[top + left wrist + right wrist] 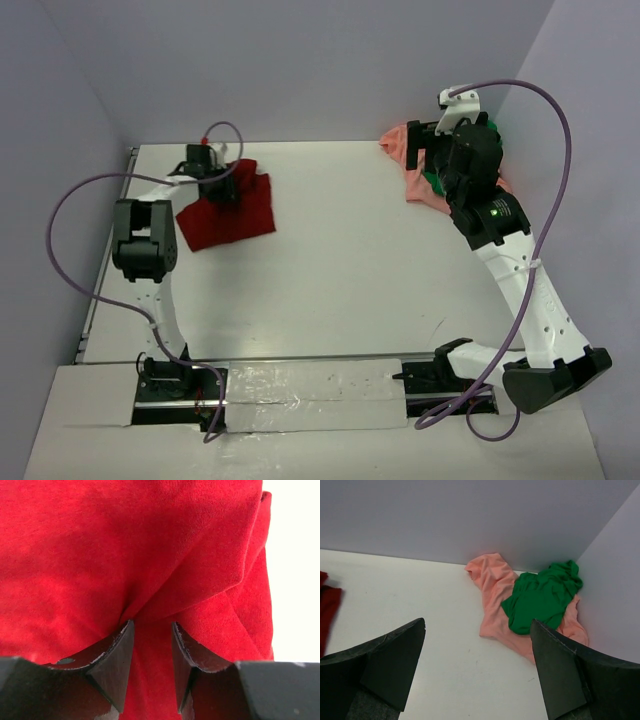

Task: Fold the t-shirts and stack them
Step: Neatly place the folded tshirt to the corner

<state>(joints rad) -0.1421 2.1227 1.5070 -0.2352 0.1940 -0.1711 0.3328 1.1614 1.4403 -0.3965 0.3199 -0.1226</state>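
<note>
Over on the left, the left arm rises from its base at the near edge, bends at a dark elbow and reaches to the far left part of the table. Its left gripper comes down on the dark red t-shirt. From the left wrist view, the two dark fingers stand part open with no red cloth nipped between them, and creases in the fabric run in towards that gap. The shirt lies rumpled and partly doubled over on the white surface, with one edge (the right one in the wrist view) showing a layered fold.

The right arm stretches from its base diagonally up to the far right corner. Its right gripper hangs above the table with the fingers spread wide and nothing between them. Beyond those fingers, the salmon-pink t-shirt lies crumpled in the corner, and the bright green t-shirt is bunched on top of its right part, against the side wall.

The table is matt white and closed in by pale lilac walls at the back and on both sides. A purple cable loops from each arm. A crinkled, shiny strip runs along the near edge between the two bases.
</note>
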